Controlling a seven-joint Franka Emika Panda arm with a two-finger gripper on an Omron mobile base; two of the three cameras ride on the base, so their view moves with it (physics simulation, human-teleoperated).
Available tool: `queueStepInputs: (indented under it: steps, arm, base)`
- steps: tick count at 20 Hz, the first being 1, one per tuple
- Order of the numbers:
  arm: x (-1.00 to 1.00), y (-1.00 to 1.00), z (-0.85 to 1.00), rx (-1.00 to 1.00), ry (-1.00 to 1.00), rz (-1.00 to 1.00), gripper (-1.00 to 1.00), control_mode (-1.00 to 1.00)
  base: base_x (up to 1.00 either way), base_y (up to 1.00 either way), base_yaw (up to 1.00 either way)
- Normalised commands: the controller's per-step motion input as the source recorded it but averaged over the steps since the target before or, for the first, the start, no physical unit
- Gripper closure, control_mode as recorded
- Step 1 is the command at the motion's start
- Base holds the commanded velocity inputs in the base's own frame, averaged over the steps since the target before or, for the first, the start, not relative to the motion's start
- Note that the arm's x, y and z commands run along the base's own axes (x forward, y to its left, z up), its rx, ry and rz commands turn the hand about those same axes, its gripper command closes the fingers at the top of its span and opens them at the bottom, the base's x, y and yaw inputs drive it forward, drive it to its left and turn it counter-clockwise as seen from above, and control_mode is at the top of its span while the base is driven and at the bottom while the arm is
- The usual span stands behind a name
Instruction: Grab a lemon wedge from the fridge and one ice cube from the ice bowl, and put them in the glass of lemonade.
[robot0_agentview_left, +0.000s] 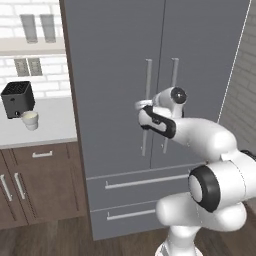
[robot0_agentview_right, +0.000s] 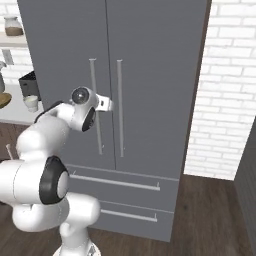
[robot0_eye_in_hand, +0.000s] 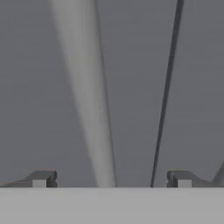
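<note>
The fridge (robot0_agentview_left: 115, 60) (robot0_agentview_right: 150, 50) stands shut, both grey doors closed, so the lemon wedge is hidden. My gripper (robot0_agentview_left: 141, 105) (robot0_agentview_right: 106, 104) is at the left door's silver bar handle (robot0_agentview_left: 148, 75) (robot0_agentview_right: 93, 80), about halfway up it. In the hand view the gripper (robot0_eye_in_hand: 111, 178) is open, and the blurred handle (robot0_eye_in_hand: 85, 87) runs up between the two fingertips, close in. The door seam (robot0_eye_in_hand: 168, 87) lies just right of it. The glass of lemonade (robot0_agentview_left: 30, 119) (robot0_agentview_right: 31, 102) sits on the white counter left of the fridge. A brown edge that may be the ice bowl (robot0_agentview_right: 3, 100) shows at the frame's left border.
A black toaster (robot0_agentview_left: 18, 98) stands behind the cup. Two tall clear glasses (robot0_agentview_left: 28, 27) sit on a shelf above. Brown cabinets (robot0_agentview_left: 40, 180) lie under the counter. Two freezer drawers (robot0_agentview_left: 140, 182) are below the doors. A white brick wall (robot0_agentview_right: 225, 100) flanks the fridge's right side.
</note>
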Motion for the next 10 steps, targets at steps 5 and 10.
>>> queueStepInputs:
  steps: [5, 10]
  arm:
    - [0.69, 0.16, -0.09, 0.0, -0.14, -0.03, -1.0, -1.0]
    - [0.77, 0.21, -0.16, 0.0, -0.06, -0.05, -1.0, -1.0]
  base:
    - [0.0, 0.0, 0.0]
    - [0.0, 0.0, 0.0]
